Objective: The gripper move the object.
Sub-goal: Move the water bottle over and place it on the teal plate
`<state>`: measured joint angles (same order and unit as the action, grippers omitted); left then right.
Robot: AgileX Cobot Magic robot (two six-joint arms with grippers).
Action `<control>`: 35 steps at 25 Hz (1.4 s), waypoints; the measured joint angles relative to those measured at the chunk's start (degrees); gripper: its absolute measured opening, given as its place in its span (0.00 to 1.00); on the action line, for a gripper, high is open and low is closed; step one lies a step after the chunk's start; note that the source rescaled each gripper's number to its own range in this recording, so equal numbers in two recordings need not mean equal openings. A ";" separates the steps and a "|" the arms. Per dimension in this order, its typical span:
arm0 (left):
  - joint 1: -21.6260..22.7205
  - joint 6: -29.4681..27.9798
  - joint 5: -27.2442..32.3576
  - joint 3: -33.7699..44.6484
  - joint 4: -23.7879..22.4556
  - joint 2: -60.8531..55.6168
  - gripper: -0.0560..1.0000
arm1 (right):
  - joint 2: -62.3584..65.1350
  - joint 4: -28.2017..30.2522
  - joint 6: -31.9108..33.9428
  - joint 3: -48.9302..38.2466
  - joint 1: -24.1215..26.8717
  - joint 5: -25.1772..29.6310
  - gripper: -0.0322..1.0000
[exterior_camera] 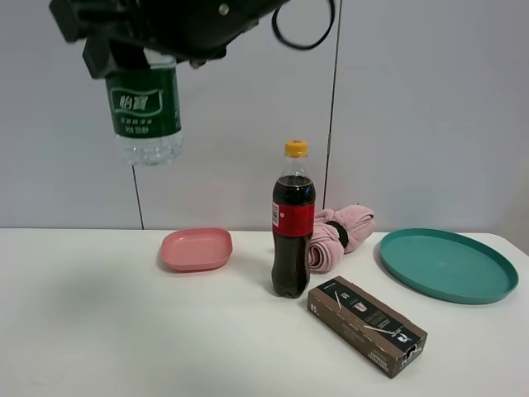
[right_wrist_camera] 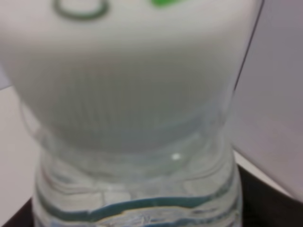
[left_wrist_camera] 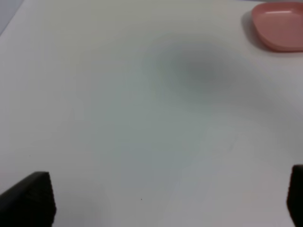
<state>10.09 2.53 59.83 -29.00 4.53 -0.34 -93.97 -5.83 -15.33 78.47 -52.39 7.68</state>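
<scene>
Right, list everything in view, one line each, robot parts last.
water bottle: one, clear with a green label, held in the air above the table's left side
cola bottle: one, dark with a red label and yellow cap, upright mid-table
dish: one, pink, left of the cola bottle
rolled cloth: one, pink with a black band, behind the cola bottle
plate: one, teal, right side of the table
box: one, dark brown, lying nearer the camera, right of the cola bottle
table: one, white
right gripper: one, black, shut on the water bottle's top
left gripper: one, black, open above bare table
</scene>
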 joint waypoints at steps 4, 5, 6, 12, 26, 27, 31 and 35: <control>0.00 0.00 0.00 0.00 0.00 0.00 1.00 | 6.97 1.46 0.16 0.00 0.00 6.38 0.03; 0.00 0.00 0.00 0.00 0.00 0.00 1.00 | 8.74 2.00 0.69 0.00 0.00 7.42 0.03; 0.00 0.00 0.00 0.00 0.00 0.00 1.00 | 10.16 2.65 1.29 0.00 0.00 8.62 0.03; 0.00 0.00 0.00 0.00 0.00 0.00 1.00 | 16.93 7.46 5.78 0.00 0.00 14.81 0.03; 0.00 -0.01 0.00 0.00 0.00 0.00 1.00 | 18.42 35.01 30.32 0.00 8.13 23.01 0.03; 0.00 -0.01 0.00 0.00 0.00 0.00 1.00 | 18.47 36.92 31.80 0.00 8.34 24.15 0.03; 0.00 -0.01 0.00 0.00 0.00 0.00 1.00 | 19.29 42.54 36.47 0.00 8.39 28.25 0.03; 0.00 -0.01 0.00 0.00 0.00 0.00 1.00 | 21.21 48.36 42.05 0.00 8.39 33.72 0.03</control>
<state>10.09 2.52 59.83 -29.00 4.53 -0.34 -72.77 42.53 26.72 78.47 -44.00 41.39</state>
